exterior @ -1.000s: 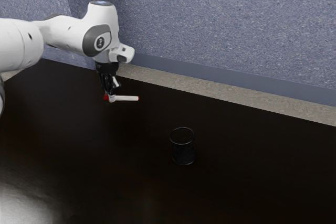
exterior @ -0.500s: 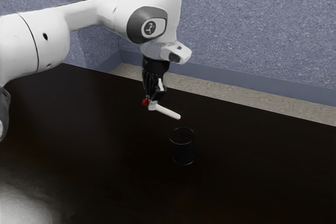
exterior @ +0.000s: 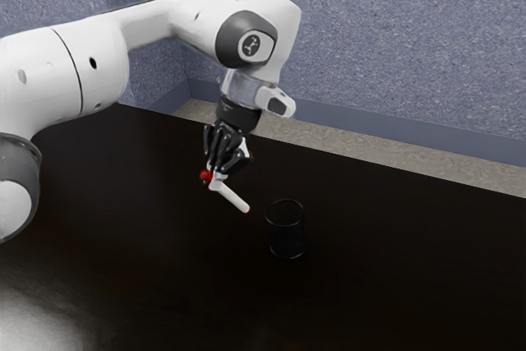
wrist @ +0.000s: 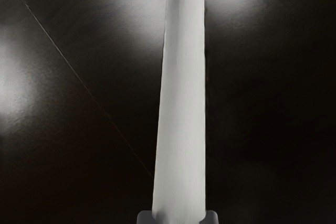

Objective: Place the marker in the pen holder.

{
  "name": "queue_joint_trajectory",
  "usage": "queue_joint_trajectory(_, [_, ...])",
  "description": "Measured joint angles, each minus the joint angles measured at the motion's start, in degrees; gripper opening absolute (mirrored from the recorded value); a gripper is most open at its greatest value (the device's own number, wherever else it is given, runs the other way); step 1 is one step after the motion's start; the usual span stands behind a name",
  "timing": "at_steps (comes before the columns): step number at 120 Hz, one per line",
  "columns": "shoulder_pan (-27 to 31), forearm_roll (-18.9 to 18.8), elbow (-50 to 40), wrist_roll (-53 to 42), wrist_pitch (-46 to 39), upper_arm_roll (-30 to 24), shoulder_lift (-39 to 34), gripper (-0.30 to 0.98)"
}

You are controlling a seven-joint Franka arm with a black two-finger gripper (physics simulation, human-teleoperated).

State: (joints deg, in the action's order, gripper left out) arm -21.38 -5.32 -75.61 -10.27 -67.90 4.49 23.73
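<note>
The black two-finger gripper [exterior: 214,180] is pinching the white round marker with red ends [exterior: 232,196], one finger on each side. It holds the marker near one end, I think so the long white part can go in first. That long part sticks out and slants down toward the exterior view's right. It needs to tip more upright to fit.

Next comes the black see-through round pen holder [exterior: 287,232]. It stands up with its open top ready, and the marker is outside it. The free tip looks near the rim, but I can't tell just how high it is. I would lift the tip over the rim first, or it might knock the cup over.

The shiny dark table [exterior: 394,269] has open room around the cup. Its back edge is well past the cup, and the speckled blue-grey wall [exterior: 370,39] is farther off.
</note>
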Motion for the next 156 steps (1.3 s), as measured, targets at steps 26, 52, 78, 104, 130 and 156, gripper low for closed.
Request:
queue_joint_trajectory(26, [2.53, -0.78, 5.80, 2.38, -2.40, -1.16, 5.29, -0.10])
queue_joint_trajectory(52, [2.04, -1.28, 8.02, 4.08, -5.04, -1.89, 7.49, -0.10])
queue_joint_trajectory(78, [1.74, -1.48, 8.18, 5.30, -6.61, -2.53, 8.26, -0.10])
queue_joint_trajectory(104, [1.62, -1.50, 8.12, 6.19, -7.78, -3.51, 9.73, -0.10])
queue_joint_trajectory(130, [1.85, -1.55, 8.17, 6.78, -9.97, -3.64, 11.40, -0.10])
queue_joint_trajectory(156, [2.13, -1.59, 8.18, 7.10, -14.02, -3.80, 13.20, -0.10])
